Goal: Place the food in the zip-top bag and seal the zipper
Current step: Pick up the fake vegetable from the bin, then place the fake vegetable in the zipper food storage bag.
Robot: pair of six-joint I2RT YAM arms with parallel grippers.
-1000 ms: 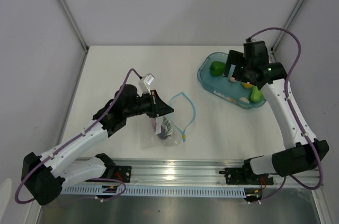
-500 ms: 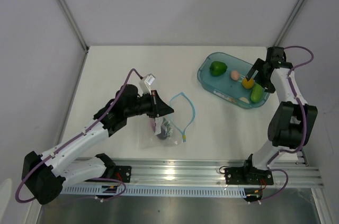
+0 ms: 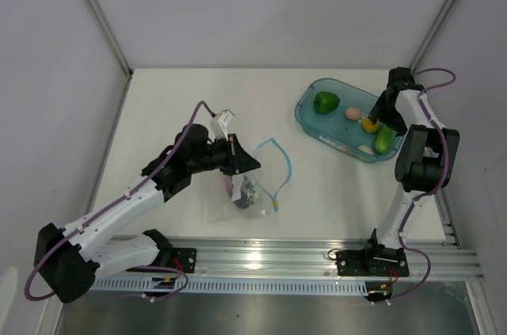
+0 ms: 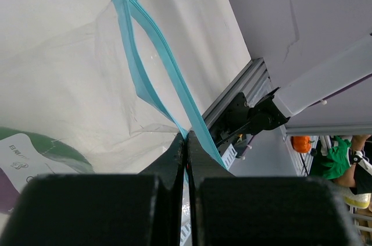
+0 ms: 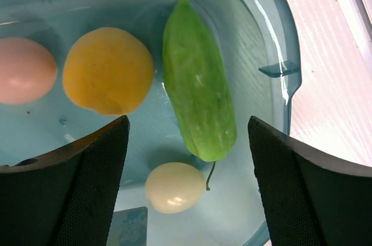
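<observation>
Bag (image 4: 70, 89) lies just ahead of the left end effector (image 4: 186, 141), which is clamped shut on its blue zipper (image 4: 154, 45). Right end effector (image 5: 187, 124) hangs wide open over the tub (image 5: 279, 42), long green vegetable (image 5: 197, 95) sitting right under the gap

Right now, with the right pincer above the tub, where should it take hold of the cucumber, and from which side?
Probably its middle, straight down from above. The cucumber lies flat in the tub, long and narrow, so the right pincer should close across its width. The orange fruit sits close beside it, leaving that finger little room.
</observation>
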